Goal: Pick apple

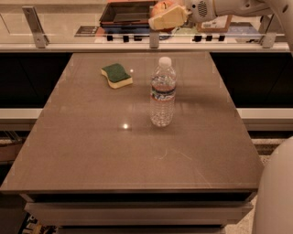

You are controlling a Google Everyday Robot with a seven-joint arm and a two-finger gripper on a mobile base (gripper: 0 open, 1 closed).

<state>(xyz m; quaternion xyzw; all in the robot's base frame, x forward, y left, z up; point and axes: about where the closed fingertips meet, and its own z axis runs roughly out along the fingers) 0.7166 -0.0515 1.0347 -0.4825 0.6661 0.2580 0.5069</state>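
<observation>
We see the tool (pixel 160 15) at the top of the view, high above the far edge of the surface (pixel 91 137), reaching in from the right on its white arm (pixel 238 6). Its fingers are drawn in around the apple (pixel 162 5), which shows as a small orange-red curve just behind the pale near finger, well clear of everything below. On the surface stand the water bottle (pixel 163 93), upright near the middle, and the green-and-yellow sponge (pixel 116 75) to its left, apart from each other.

We judge the apple to be light and firm, with a smooth, waxy skin – round enough to roll or squirt out of a flat two-finger pinch. The safest hold is across its widest part, the fingers on opposite sides of the middle. We would keep the squeeze moderate – too hard a squeeze could bruise the flesh.
</observation>
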